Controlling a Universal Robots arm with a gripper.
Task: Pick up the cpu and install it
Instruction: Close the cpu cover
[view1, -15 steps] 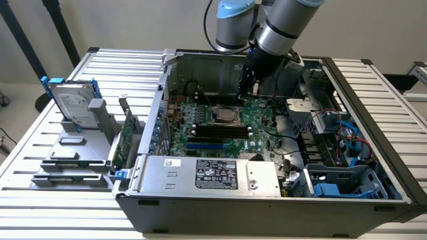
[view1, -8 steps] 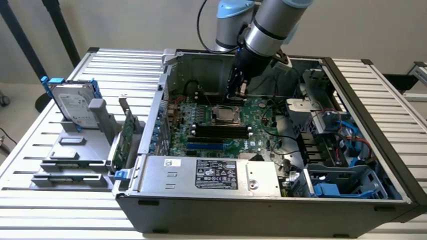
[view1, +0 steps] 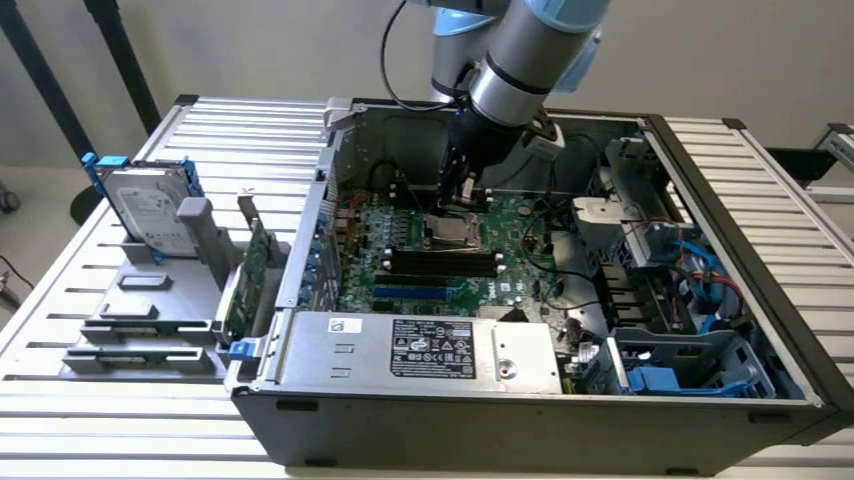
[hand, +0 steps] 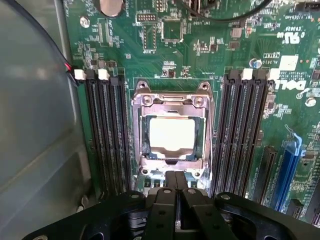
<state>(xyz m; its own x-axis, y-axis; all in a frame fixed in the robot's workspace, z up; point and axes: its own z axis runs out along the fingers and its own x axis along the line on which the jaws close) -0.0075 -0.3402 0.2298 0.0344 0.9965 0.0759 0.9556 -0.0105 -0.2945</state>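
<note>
The cpu (hand: 171, 134) has a smooth, shiny silvery metal top. On the motherboard (hand: 215, 62), a green, faintly glossy board, the socket frame (hand: 172, 98) is dull bare metal and the memory slots (hand: 107, 135) are matt black plastic. Above the motherboard, the gripper (hand: 176, 176) looks matt black.

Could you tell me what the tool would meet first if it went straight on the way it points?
Probably the metal socket frame around the cpu, at its edge nearest the tool; depth is unclear, so possibly the cpu itself.
</note>
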